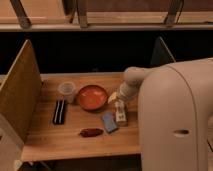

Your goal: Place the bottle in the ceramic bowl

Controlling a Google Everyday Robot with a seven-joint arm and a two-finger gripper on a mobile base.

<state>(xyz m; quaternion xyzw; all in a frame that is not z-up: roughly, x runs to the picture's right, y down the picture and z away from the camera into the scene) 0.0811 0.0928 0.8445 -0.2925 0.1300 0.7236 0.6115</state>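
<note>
The orange-red ceramic bowl (92, 96) sits on the wooden table, left of centre. The small white bottle (120, 114) is just right of the bowl, beside a flat blue block (109, 121). My gripper (117, 100) is at the end of the white arm, right at the bottle's upper end, between the bottle and the bowl's right rim. The arm hides part of the bottle's top, so I cannot make out whether the gripper holds it.
A translucent plastic cup (67, 90) stands left of the bowl. A black flat object (59, 111) lies at the left, and a dark red oblong object (91, 132) lies near the front edge. Upright wooden panels (20, 95) flank the table. My large white arm body (175, 115) fills the right side.
</note>
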